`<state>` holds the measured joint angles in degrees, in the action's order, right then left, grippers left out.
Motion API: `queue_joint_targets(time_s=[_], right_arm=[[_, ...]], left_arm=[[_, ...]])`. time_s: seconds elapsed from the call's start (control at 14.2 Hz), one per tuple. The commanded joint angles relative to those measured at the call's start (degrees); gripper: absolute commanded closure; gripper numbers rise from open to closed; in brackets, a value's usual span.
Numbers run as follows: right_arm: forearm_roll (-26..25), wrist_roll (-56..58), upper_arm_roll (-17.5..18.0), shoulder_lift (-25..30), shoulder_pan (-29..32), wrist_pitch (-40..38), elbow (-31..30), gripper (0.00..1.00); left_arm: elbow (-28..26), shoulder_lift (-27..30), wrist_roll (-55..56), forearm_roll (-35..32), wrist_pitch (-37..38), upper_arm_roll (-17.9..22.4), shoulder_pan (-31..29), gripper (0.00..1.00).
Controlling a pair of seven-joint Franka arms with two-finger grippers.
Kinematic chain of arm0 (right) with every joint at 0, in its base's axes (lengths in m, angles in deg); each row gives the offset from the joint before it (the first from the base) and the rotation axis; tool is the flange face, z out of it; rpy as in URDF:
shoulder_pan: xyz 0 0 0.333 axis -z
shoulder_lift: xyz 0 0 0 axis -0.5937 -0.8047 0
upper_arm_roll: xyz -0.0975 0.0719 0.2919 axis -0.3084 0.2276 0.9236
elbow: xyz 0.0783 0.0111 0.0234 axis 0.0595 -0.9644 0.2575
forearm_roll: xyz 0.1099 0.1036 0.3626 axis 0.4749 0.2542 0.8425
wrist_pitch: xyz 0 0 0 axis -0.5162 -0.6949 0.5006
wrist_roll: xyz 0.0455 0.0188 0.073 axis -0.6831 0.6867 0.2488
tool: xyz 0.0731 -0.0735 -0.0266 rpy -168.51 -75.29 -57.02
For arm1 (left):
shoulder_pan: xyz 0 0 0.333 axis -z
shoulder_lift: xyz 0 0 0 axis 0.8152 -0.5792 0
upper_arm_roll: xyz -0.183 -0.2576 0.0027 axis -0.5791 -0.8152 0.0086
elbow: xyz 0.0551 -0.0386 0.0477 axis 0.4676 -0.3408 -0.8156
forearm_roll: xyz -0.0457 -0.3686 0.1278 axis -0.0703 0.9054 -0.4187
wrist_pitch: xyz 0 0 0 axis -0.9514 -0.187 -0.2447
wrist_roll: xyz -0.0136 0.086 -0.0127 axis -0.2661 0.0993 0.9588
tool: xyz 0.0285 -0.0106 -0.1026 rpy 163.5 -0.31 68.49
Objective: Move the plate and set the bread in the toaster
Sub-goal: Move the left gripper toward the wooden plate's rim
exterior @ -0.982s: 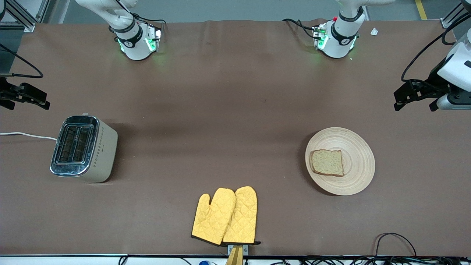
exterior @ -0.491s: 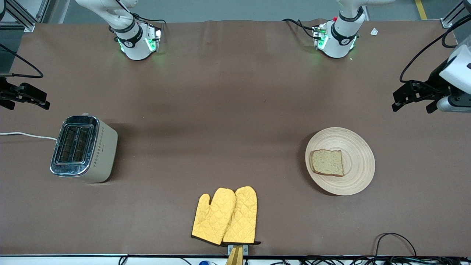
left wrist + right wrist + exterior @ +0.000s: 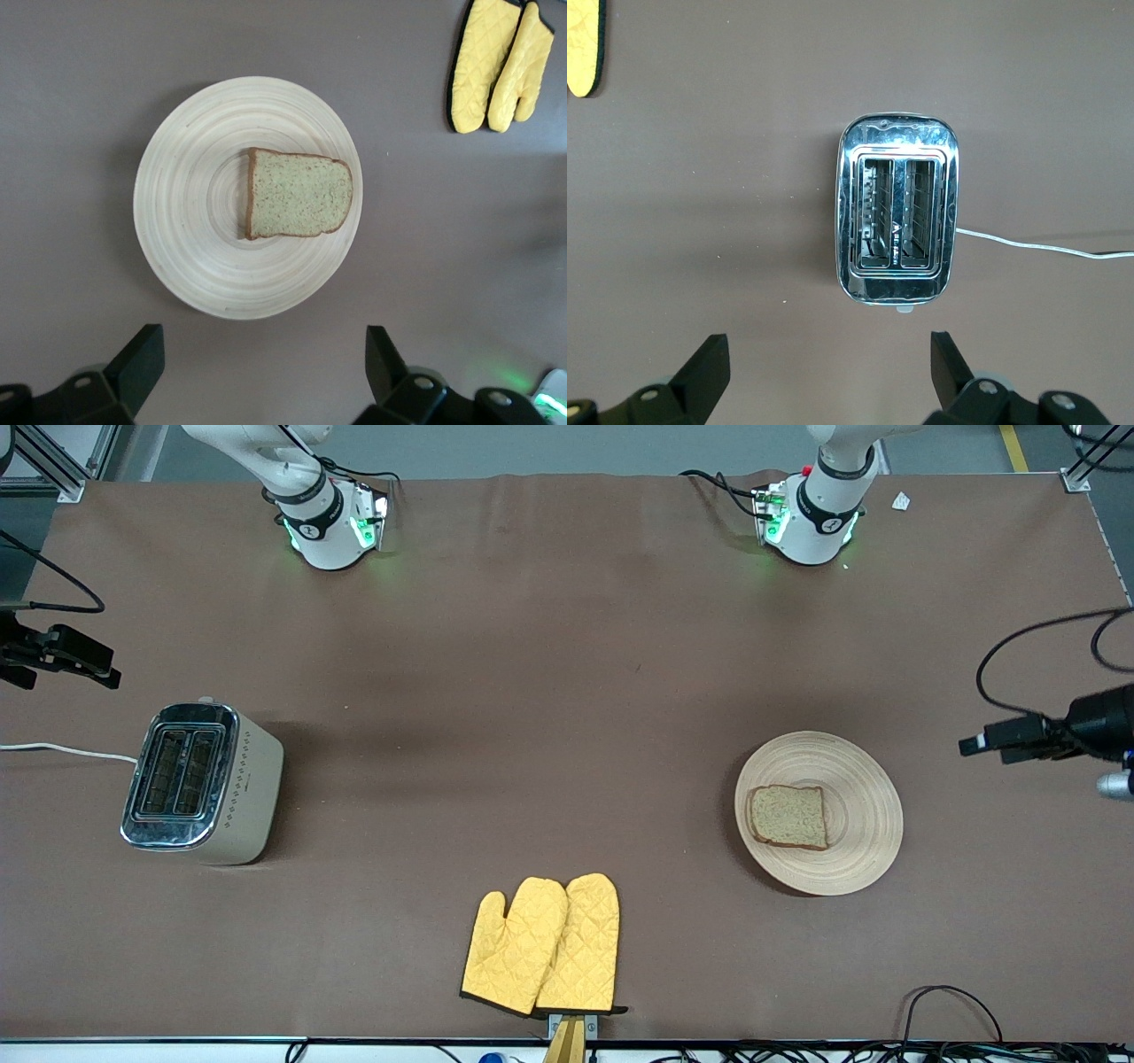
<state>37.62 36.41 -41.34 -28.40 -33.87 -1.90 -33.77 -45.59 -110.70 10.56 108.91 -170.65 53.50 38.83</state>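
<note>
Brown cloth (image 3: 567, 691) covers the whole table, cables along the edge nearest the front camera.

Your left gripper (image 3: 992, 741) hangs in the air at the left arm's end of the table, over bare cloth just off the plate (image 3: 864, 815). In its wrist view the fingers (image 3: 137, 359) stand wide apart, nothing between them. The arm comes in from the table's end, wrist tilted steeply down.

Your right gripper (image 3: 84, 664) hangs at the right arm's end, over cloth near the toaster (image 3: 204, 784). Its fingers (image 3: 709, 363) are spread too, holding nothing.

No readable writing. The toaster has a small mark between its slots in the right wrist view; can't read it.

The bread (image 3: 788, 817) lies flat on the plate, off centre toward the right arm's end. The plate sits on the cloth, not touched by either gripper.

The toaster stands upright, both slots empty, white cord (image 3: 62, 750) running off the right arm's end. It is well apart from the plate.

Two yellow mitts (image 3: 542, 946) lie side by side between them, nearer the front camera.
</note>
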Motion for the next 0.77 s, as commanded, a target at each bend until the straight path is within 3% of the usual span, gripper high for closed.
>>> queue_joint_targets(time_s=[0.0,0.21,0.56,0.7], right_arm=[[0.05,-0.62,0.8,1.03,0.87,0.05,-1.04,0.0],[0.05,-0.62,0.8,0.94,1.22,0.14,-1.56,0.0],[2.24,-0.62,0.63,0.68,2.36,0.23,-2.26,0.0],[7.31,-0.53,0.63,0.67,4.64,0.93,-5.5,0.0]], left_arm=[[4.49,-12.07,-8.17,6.9,0.03,-0.26,-2.14,0.0],[10.3,-22.9,-14.09,9.12,0.03,-0.35,-4.08,0.0],[10.67,-27.76,-19.11,12.11,-2.95,-0.78,-4.87,0.0],[10.67,-28.63,-19.2,13.69,-2.96,-0.79,-4.61,0.06]])
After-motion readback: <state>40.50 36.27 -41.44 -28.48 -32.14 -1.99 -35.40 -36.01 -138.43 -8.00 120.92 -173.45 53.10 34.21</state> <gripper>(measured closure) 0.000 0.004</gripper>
